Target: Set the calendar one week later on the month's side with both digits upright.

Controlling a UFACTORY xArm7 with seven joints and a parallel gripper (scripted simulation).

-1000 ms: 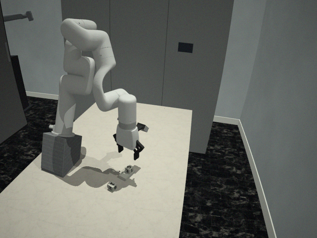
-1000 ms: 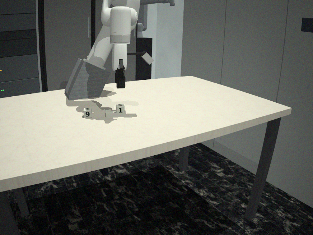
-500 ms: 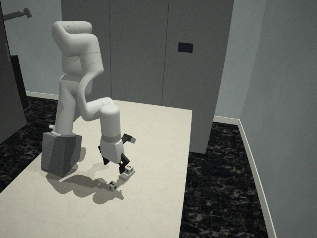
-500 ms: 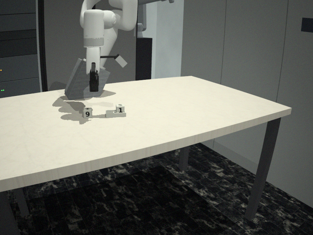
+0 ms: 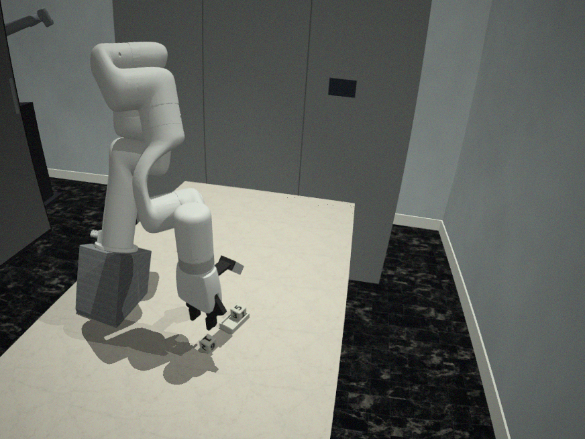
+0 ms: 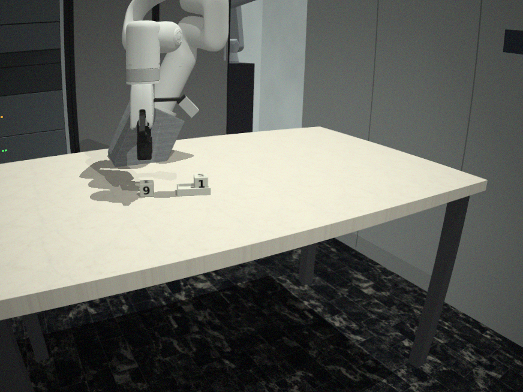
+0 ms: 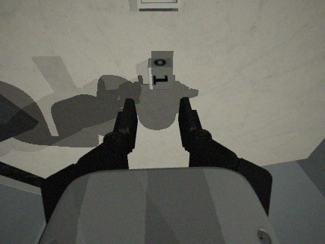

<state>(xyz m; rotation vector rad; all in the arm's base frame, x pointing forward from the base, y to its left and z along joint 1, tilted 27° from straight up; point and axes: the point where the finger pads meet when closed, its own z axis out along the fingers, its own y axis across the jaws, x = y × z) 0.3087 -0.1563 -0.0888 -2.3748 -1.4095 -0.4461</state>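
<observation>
Top view: your gripper (image 5: 202,322) (image 6: 144,158) (image 7: 157,108), half-spread, grasping nothing; one cube (image 5: 206,344) (image 6: 146,188) (image 7: 161,71) out on the table, presumably for turning, its mate (image 5: 237,313) (image 6: 201,181) in the tray (image 5: 229,327) (image 6: 193,191) (image 7: 159,7). Exterior view: loose cube below the fingertips, 9 outward. Wrist view: same cube ahead of your parted jaws, not between them, height gap hard to judge.

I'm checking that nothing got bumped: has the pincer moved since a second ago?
Yes. Against the tray, the pincer has shifted toward the loose cube and come lower.
</observation>
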